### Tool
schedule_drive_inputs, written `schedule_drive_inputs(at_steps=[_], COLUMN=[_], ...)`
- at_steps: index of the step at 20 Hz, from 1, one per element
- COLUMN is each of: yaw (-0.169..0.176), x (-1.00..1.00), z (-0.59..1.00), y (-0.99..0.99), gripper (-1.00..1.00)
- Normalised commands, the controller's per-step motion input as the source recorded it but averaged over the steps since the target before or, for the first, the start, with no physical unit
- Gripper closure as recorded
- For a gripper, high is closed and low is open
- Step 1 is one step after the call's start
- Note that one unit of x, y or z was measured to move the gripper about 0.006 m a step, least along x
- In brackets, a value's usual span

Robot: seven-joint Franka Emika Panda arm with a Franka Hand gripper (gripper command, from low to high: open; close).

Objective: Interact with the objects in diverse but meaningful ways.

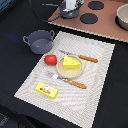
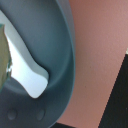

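White fish piece (image 2: 27, 75) in grey pan (image 2: 60, 60) | under tool | tool opening unclear

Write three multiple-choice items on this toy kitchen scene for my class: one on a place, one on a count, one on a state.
1. Where is the yellow holed cheese wedge?
A. on the tan round plate
B. in a pot
C. on the flat yellow box

2. How many pieces of wooden-handled cutlery lie by the plate?
A. one
B. two
C. four

3. How does the grey two-handled pot beside the striped placemat stand?
A. upside down
B. on its side
C. upright

Answers:
1 A: the wedge sits in the plate's middle.
2 B: one piece lies on each side of the plate.
3 C: its opening faces up.
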Motion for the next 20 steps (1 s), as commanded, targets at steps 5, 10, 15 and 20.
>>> schedule_drive_inputs(at_steps=[5,10,15,20], yaw=[-0.003,0.0,0.0,0.0], x=[0.0,0.0,0.0,0.0], z=[-0.29,-0.29,-0.3,-0.28], y=[0.1,0.1,0.12,0.13], gripper=[-1.0,-1.0,1.0,1.0])
